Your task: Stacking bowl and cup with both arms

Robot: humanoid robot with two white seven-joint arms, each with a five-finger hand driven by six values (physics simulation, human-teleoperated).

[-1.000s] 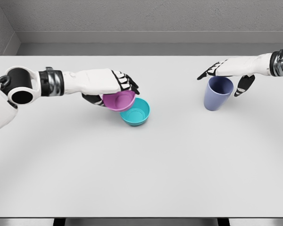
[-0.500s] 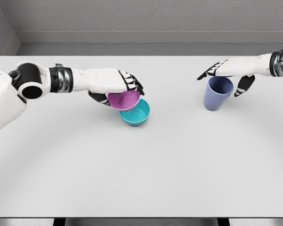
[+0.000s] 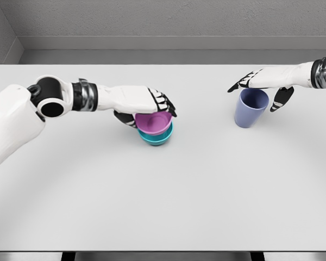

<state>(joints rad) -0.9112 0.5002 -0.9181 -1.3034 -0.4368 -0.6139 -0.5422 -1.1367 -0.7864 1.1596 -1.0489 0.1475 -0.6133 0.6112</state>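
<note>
A pink bowl [image 3: 154,123] is held just over a teal bowl [image 3: 154,139] left of the table's middle. My left hand [image 3: 145,106] is shut on the pink bowl, fingers over its far rim and thumb at its left side. At the right, a blue cup [image 3: 250,112] stands slightly tilted on the table. My right hand [image 3: 265,88] hovers over the cup's rim. Its fingers stretch out to the left and its thumb hangs down by the cup's right side. The hand looks open around the cup's top.
The white table [image 3: 163,190] fills the view, with a grey wall behind its far edge. Nothing else stands on it.
My left hand has carried the pink bowl to the right and down, from beside the teal bowl's rim to just over it. The right hand and the cup have not moved.
</note>
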